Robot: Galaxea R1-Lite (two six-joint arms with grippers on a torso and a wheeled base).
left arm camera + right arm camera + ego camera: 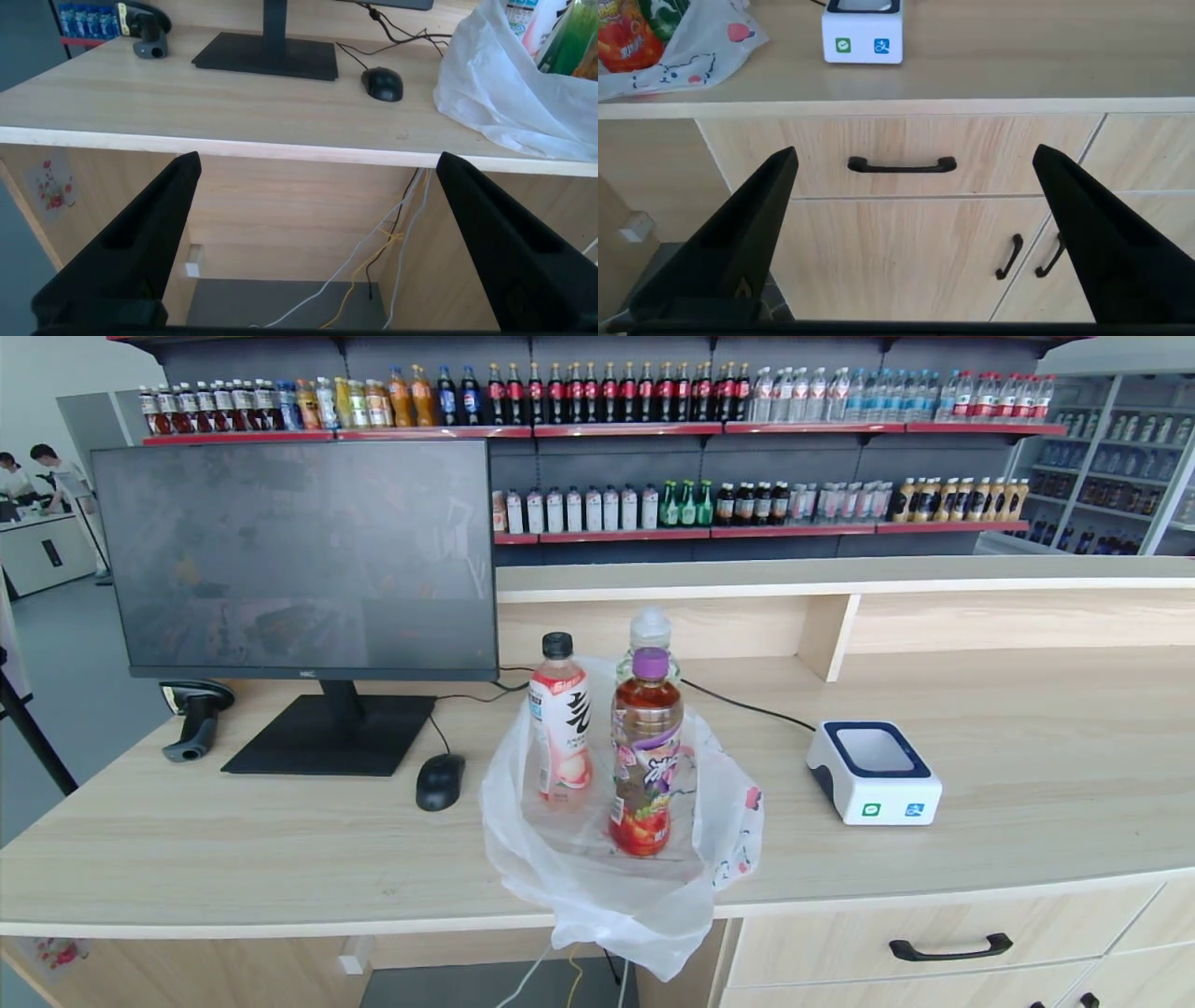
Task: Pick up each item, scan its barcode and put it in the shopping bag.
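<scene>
Left gripper (318,161): my near-side arm, level with the counter (1027,784) top just in front of its edge, jaws wide apart and holding nothing; I judge it is moving, not resting

Handheld scanner (194,719): near the left rear corner, in its stand, beside the monitor foot

Monitor (299,560): left rear of the counter, screen dark

Mouse (440,780): between the monitor foot and the bag, cable running back

Shopping bag (616,896): middle of the front edge, mouth spread open, its slack plastic hanging over the edge; laid that way, I think, so items drop in from above

Pink bottle (559,728), red tea bottle (645,756), clear bottle (650,633): all upright inside the bag, close together, the clear one rearmost; I see no item outside it, so I judge the task near done

Desk scanner (873,773): right of the bag, window facing up so a barcode can pass over it

Right gripper (915,151): level with the counter top just in front of its edge, before the drawer handle (901,166), jaws apart, empty
</scene>
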